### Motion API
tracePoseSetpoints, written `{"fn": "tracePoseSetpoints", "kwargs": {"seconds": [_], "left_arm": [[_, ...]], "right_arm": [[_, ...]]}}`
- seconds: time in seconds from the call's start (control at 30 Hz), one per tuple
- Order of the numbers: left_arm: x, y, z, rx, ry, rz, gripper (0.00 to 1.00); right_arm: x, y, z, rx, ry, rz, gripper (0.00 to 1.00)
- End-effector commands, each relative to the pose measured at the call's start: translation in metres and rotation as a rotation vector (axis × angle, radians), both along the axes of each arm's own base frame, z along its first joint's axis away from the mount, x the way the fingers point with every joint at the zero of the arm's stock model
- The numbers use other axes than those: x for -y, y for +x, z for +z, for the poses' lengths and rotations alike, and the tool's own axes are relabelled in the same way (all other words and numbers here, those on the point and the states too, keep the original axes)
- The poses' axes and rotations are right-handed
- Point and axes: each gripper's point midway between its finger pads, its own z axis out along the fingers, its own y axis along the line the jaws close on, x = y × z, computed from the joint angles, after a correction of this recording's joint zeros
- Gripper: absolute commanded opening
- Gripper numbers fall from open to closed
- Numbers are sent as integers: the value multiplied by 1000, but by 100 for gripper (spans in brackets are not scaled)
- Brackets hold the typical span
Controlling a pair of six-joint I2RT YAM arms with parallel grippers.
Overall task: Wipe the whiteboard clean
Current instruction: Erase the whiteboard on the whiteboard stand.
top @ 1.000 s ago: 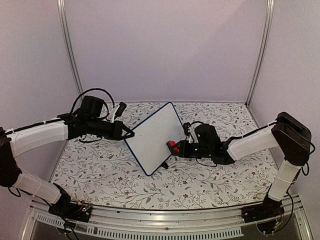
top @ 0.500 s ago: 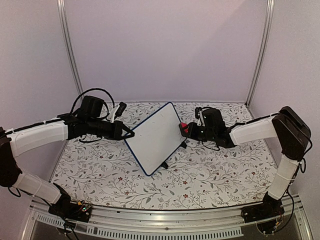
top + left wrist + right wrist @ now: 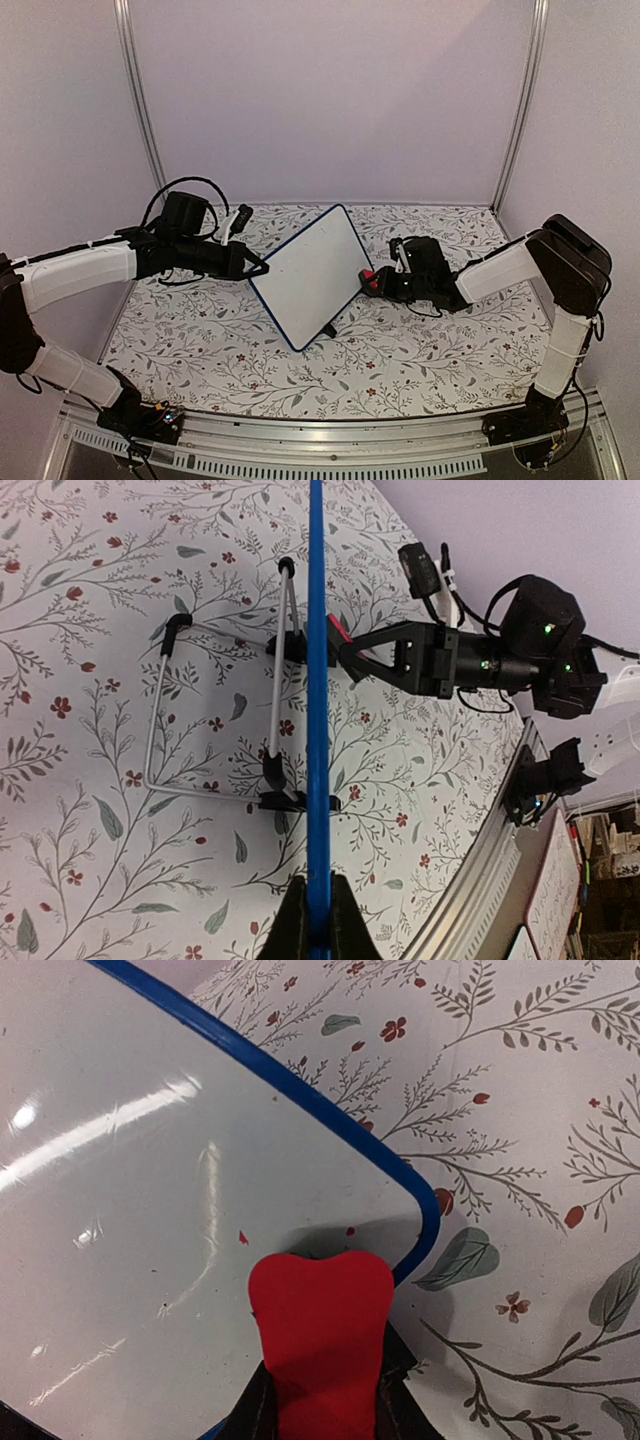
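Whiteboard (image 3: pixel 305 280) stands tilted midway between the side edges of the table (image 3: pixel 420 350), left gripper (image 3: pixel 260 268) clamped on its left rim. Right gripper (image 3: pixel 380 281) pinches a red eraser (image 3: pixel 320 1315) at the board's right corner. Face looks nearly clean; tiny red specks (image 3: pixel 243 1237) there want wiping.

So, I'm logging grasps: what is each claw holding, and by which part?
The left claw pinches the whiteboard by its blue rim, at its left edge. The right claw grips the red eraser by its rear end.
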Motion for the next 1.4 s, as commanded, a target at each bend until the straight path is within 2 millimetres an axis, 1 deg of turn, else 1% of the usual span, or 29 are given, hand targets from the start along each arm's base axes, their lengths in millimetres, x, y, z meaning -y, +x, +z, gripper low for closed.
{"fn": "tracePoseSetpoints", "kwargs": {"seconds": [0.0, 0.2, 0.4, 0.43, 0.57, 0.67, 0.73, 0.83, 1.0, 1.03, 1.17, 1.3, 1.37], "left_arm": [[7, 3, 11, 39, -33, -33, 0], [7, 2, 11, 41, -34, -35, 0], [7, 2, 12, 40, -37, -36, 0], [7, 2, 12, 41, -38, -37, 0], [7, 2, 13, 43, -39, -36, 0], [7, 2, 13, 43, -39, -36, 0], [7, 2, 13, 43, -39, -37, 0], [7, 2, 14, 45, -40, -38, 0], [7, 2, 14, 45, -39, -36, 0], [7, 2, 13, 45, -38, -36, 0], [7, 2, 13, 44, -38, -37, 0], [8, 2, 12, 39, -38, -40, 0], [8, 2, 12, 41, -39, -39, 0]], "right_arm": [[-9, -16, 1, -14, 20, 53, 9], [-19, -27, 12, 1, 53, 99, 9], [-35, -34, 42, 64, 148, 190, 9], [-34, -33, 46, 73, 152, 187, 9], [-23, -25, 54, 98, 124, 115, 9], [-11, -14, 58, 114, 89, 44, 9], [-5, -7, 58, 111, 77, 10, 9], [0, 3, 58, 108, 76, -18, 9], [-4, 16, 46, 85, 66, -17, 9], [-5, 17, 40, 73, 64, -13, 9], [-12, 17, 29, 47, 67, 20, 9], [-17, 10, 16, 15, 72, 55, 9], [-18, 5, 13, 3, 85, 77, 9]]}}
